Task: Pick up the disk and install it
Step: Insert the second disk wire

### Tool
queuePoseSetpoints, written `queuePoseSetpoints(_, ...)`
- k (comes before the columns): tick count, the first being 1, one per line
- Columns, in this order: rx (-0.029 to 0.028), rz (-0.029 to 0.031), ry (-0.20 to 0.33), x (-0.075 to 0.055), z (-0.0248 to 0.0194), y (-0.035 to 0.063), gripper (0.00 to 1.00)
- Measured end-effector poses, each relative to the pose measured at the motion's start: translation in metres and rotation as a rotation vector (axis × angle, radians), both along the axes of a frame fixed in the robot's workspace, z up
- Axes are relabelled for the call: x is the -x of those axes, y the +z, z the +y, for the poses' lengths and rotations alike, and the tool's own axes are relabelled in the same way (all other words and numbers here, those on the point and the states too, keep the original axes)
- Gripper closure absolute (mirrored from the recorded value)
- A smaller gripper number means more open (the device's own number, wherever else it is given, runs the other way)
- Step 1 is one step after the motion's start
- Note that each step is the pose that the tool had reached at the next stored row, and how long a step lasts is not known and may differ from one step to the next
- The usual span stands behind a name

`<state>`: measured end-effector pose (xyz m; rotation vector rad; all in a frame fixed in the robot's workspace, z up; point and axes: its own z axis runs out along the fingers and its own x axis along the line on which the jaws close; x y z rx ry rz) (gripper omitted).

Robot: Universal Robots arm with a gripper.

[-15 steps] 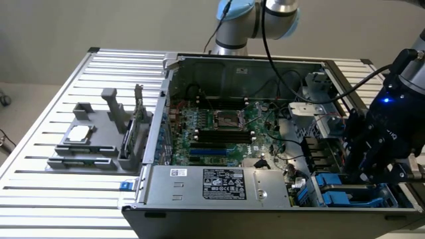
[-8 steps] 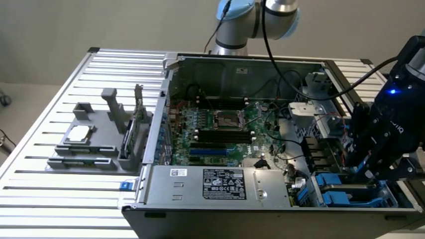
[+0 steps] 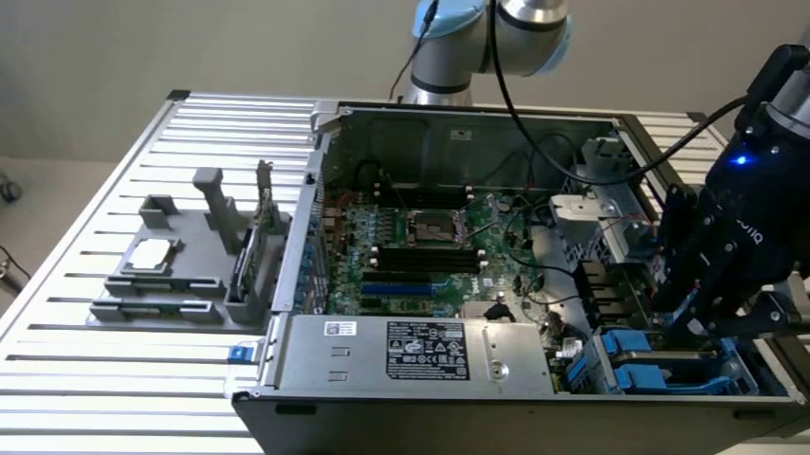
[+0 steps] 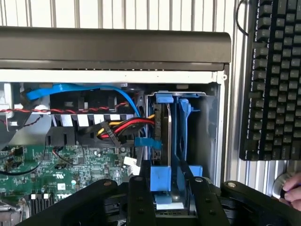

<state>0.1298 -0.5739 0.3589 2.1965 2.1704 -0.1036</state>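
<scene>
In the exterior view, the grey power supply box (image 3: pixel 424 353) with its white sticker lies nearest, along the near edge of the open computer case (image 3: pixel 456 118). At the exterior view's right, the gripper (image 3: pixel 690 327) hangs low over the drive bay, just above the disk (image 3: pixel 652 365), whose blue carrier stands on edge in the near right corner of the case. On the slatted tabletop (image 3: pixel 76 313) to the exterior view's left, a small silver chip (image 3: pixel 150 254) rests on a grey fixture, well apart.

In the wrist view, the two dark fingers (image 4: pixel 141 197) stand part-way apart, one on either side of the disk (image 4: pixel 165 136); whether they press on the carrier I cannot tell. The disk sits upright in the bay beside red and yellow cables (image 4: pixel 129 126), with a blue cable (image 4: pixel 84 89) above.

My judgement of the risks: the disk may bind if it tilts in its rails, and a finger drifting sideways could snag those cables. A person's hand (image 4: pixel 294 188) near the keyboard (image 4: pixel 275 80) is close to the arm.
</scene>
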Motion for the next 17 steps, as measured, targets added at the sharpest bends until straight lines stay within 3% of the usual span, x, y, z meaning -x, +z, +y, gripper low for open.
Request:
queuePoseSetpoints(4, 0.0, 0.0, 0.0, 0.009, -0.0001, 0.0015, 0.72)
queuePoseSetpoints(6, -0.0004, 0.0, 0.0, 0.013, 0.0003, 0.0015, 0.84)
queuePoseSetpoints(8, -0.0004, 0.0, 0.0, 0.016, 0.0019, 0.0016, 0.89)
queuePoseSetpoints(12, -0.0001, 0.0, 0.0, 0.018, 0.0057, 0.0043, 0.89)
queuePoseSetpoints(17, -0.0004, 0.0, 0.0, 0.018, 0.0057, 0.0045, 0.89)
